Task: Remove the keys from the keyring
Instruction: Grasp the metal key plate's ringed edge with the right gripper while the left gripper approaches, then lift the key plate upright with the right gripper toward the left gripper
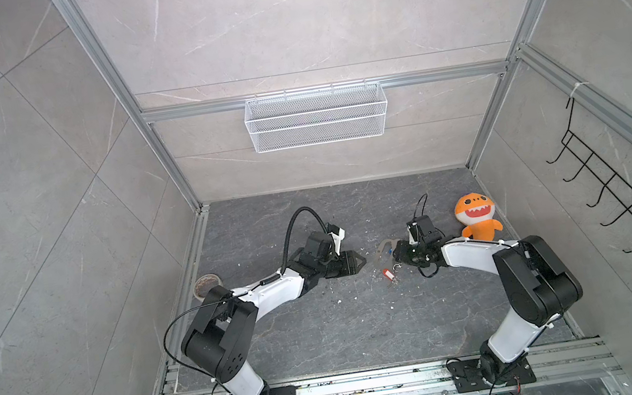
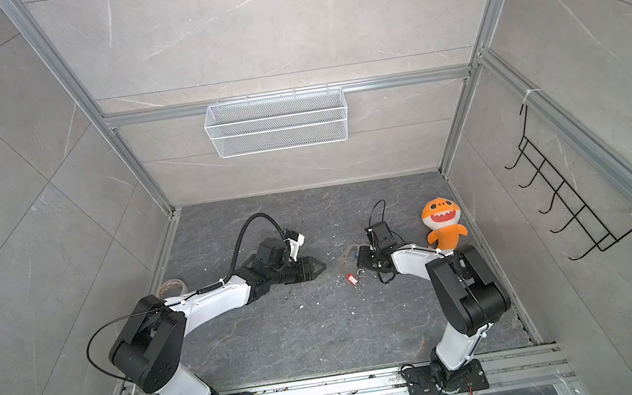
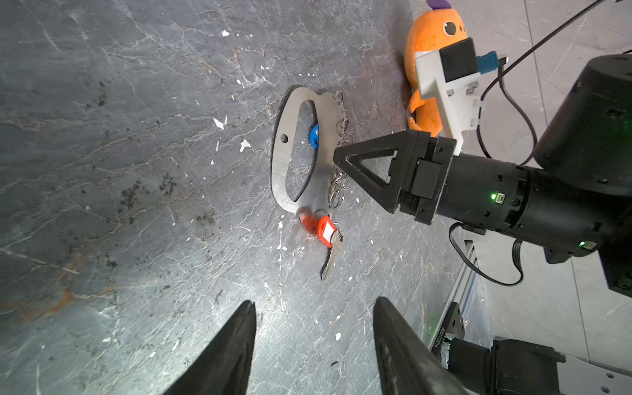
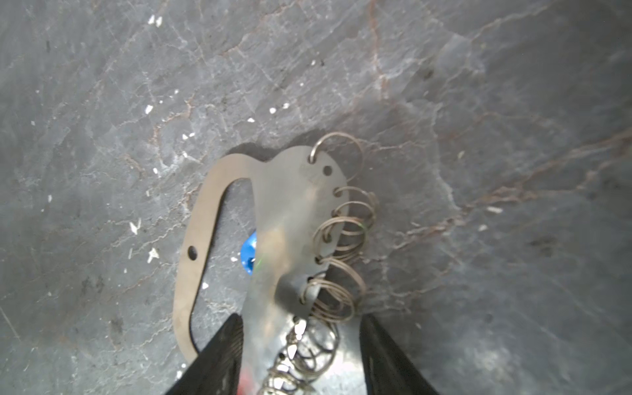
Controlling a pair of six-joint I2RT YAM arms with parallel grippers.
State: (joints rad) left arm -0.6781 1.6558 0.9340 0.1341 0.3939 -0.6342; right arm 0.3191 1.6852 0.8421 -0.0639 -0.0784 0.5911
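Observation:
The keyring (image 3: 284,164) is a flat grey plate with a large hole and several wire rings along one edge; it lies on the dark floor (image 1: 382,250) (image 2: 345,255). My right gripper (image 4: 301,319) is open and straddles the plate's ring edge (image 4: 284,191), its tip (image 3: 337,159) at the rings. A key with a red tag (image 3: 325,232) (image 1: 389,274) (image 2: 353,279) lies at the plate's near end; I cannot tell whether it is attached. A blue tag (image 3: 314,135) (image 4: 249,251) shows through the hole, under the plate. My left gripper (image 3: 315,304) (image 1: 363,261) is open, empty, left of the keyring.
An orange plush toy (image 1: 476,218) (image 2: 442,220) sits right of the right gripper (image 1: 396,254). A tape roll (image 1: 207,284) lies by the left wall. A wire basket (image 1: 315,116) hangs on the back wall, a black hook rack (image 1: 615,190) on the right wall. White crumbs dot the floor.

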